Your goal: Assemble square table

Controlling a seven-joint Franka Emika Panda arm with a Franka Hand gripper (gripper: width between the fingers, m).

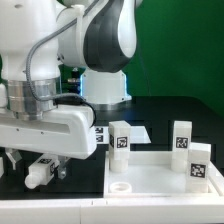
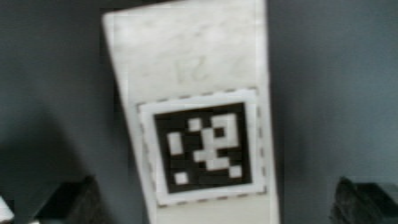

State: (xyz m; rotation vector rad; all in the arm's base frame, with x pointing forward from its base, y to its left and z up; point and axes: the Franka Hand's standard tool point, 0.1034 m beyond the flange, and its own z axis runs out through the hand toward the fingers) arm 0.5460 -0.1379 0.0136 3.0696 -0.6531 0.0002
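Nearest the wrist lens: one white leg (image 2: 192,90), filling most of that view, long axis running through the frame, slightly tilted. Carries a black-and-white square tag sticker (image 2: 208,148) on its upper face, and faint embossed marks on the bare plastic beyond the sticker. Sits between the two dark fingertips (image 2: 68,203) of the end effector (image 2: 217,199), whose jaws stand wide apart, one on each side of the leg, gripping nothing. Contact between fingers and leg: cannot tell.

Seen from the exterior view: same end effector low at that view's left, under the bulky white arm (image 1: 50,125), with a small white piece just below it on the table (image 1: 165,108).

Further out, toward the exterior view's right: square slab (image 1: 150,178), white, flat on the table, with a round corner hole (image 1: 120,186) near its front edge. Three more legs upright around it, each tagged: first leg (image 1: 121,138) at the slab's far corner, second leg (image 1: 181,135) along the far edge, third leg (image 1: 200,162) at the right side. Standing on the slab or just beside it: cannot tell.

Behind them, the marker board (image 1: 138,130), thin and flat on the table.

Surface: matte black, bare around the parts. Room: arm's round white base (image 1: 105,88) at the back, plain green wall (image 1: 175,45) behind everything.
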